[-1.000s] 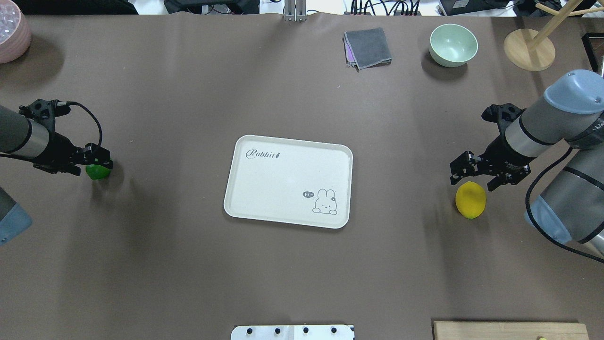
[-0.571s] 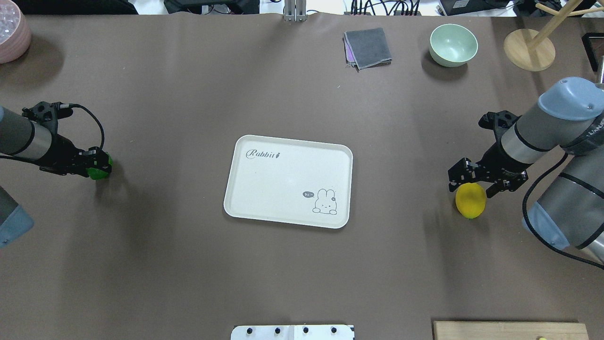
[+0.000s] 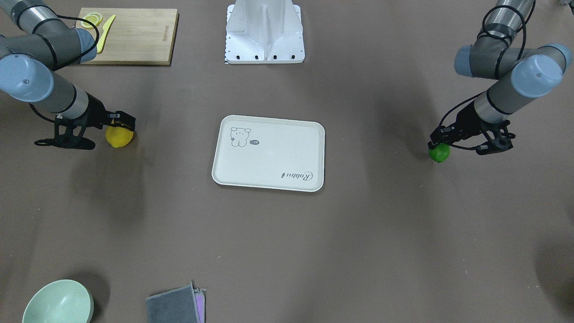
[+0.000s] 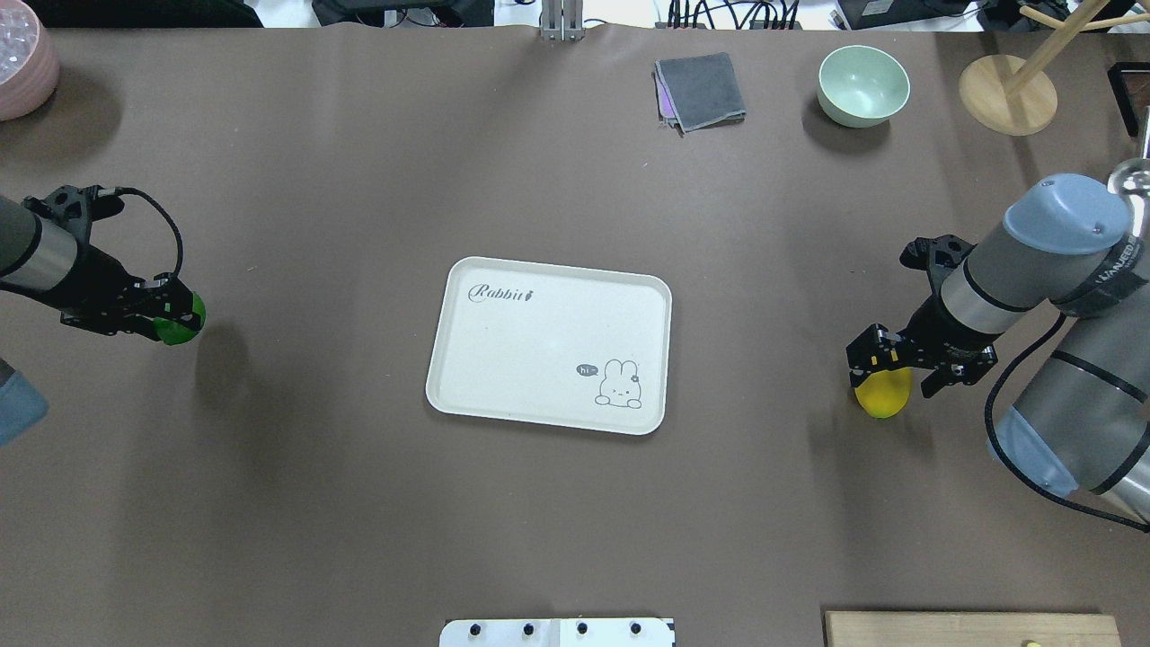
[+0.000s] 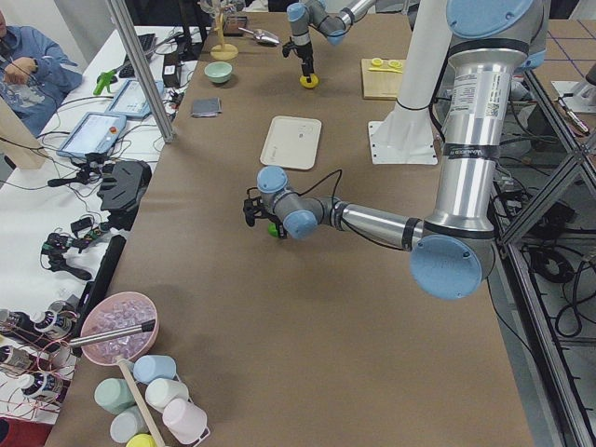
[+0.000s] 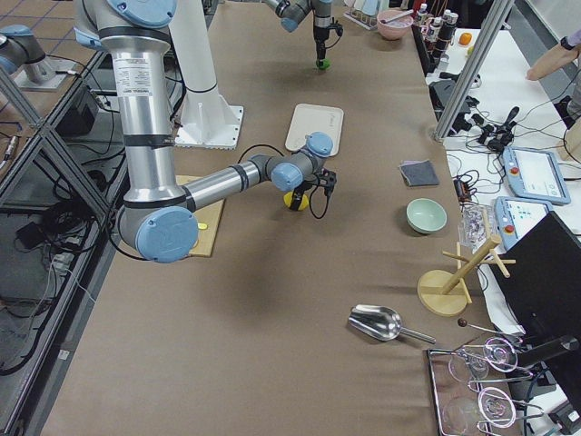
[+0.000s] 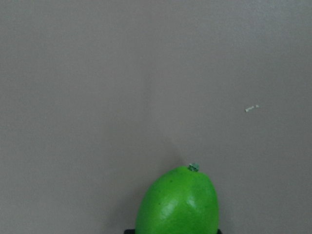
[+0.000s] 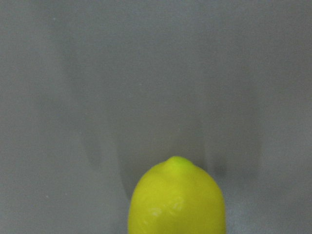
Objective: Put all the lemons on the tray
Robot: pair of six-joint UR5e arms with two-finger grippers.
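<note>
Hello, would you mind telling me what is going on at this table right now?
The robot is gathering two lemons for the tray. Its left hand appears closed on the green lemon at one side, its right hand still open over the yellow lemon at the other. The tray lies between them with no fruit on it yet.

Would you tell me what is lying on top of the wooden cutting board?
Lemon slices and a yellow knife lie at one end of the cutting board; the right arm covers that end's corner.
</note>
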